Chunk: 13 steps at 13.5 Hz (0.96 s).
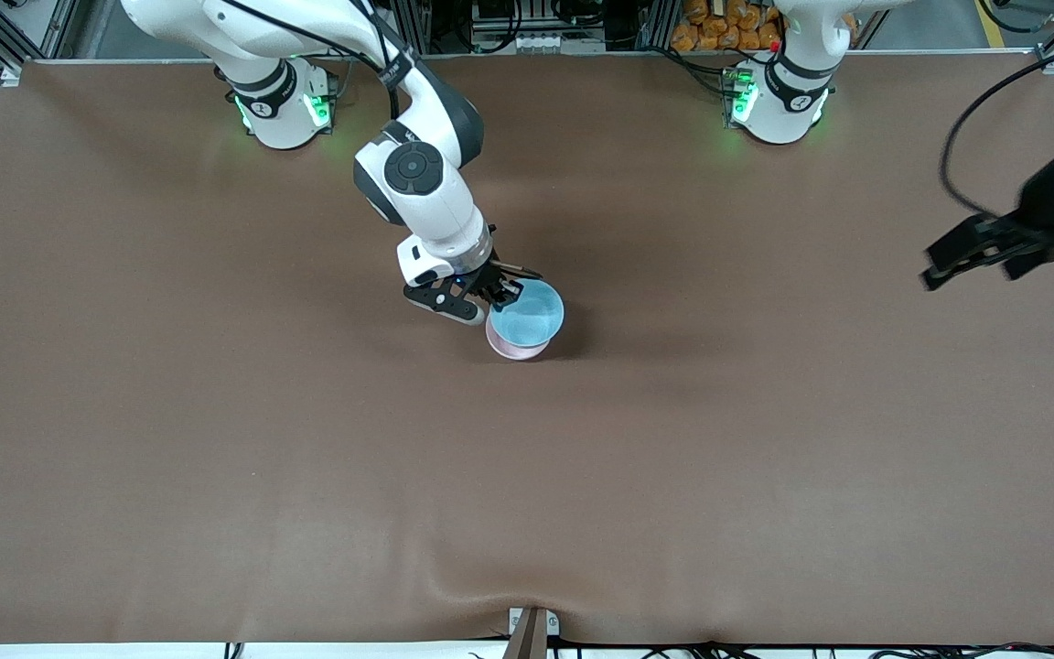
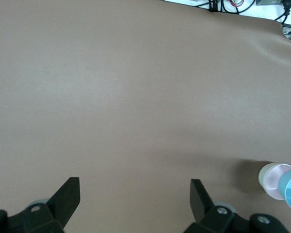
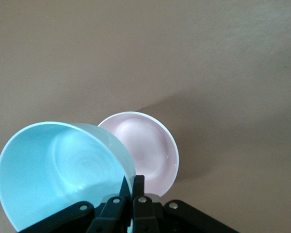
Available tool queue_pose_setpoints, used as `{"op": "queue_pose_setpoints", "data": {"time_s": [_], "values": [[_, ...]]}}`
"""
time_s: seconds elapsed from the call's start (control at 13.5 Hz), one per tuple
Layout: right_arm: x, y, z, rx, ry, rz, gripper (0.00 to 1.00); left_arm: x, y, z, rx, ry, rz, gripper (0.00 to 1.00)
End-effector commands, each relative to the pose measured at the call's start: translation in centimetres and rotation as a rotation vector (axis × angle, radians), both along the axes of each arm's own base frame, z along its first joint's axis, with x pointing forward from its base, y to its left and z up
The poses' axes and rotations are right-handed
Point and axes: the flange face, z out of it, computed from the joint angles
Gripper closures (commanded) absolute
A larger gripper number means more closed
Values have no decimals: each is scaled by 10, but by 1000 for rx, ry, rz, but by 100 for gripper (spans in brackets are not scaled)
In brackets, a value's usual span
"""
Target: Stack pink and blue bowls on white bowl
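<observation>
A sky-blue bowl hangs tilted just above a pink bowl, which sits near the middle of the brown table. The right gripper pinches the blue bowl's rim. The left gripper moves in the air over the table's left-arm end, well apart from the pink bowl, jaws spread.

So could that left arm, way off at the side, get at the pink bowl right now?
Probably not cleanly. The pink bowl sits under the blue bowl, which the right tool grips by its rim. The left tool moves open near the table's end.
</observation>
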Motion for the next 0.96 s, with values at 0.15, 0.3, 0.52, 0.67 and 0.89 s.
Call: {"op": "queue_pose_setpoints", "data": {"time_s": [0.15, 0.3, 0.52, 0.67, 0.89], "values": [[-19, 1, -18, 19, -45, 23, 100, -29, 27, 17, 26, 56, -10, 0], [-23, -1, -24, 8, -31, 23, 100, -41, 28, 12, 30, 100, -6, 0], [-30, -6, -32, -7, -19, 31, 100, -63, 29, 0, 27, 110, -2, 0], [-31, -7, -36, -11, -14, 34, 100, -67, 31, 0, 27, 111, 3, 0], [-32, -8, -37, -16, -13, 36, 100, -68, 21, 1, 42, 116, 20, 0]]}}
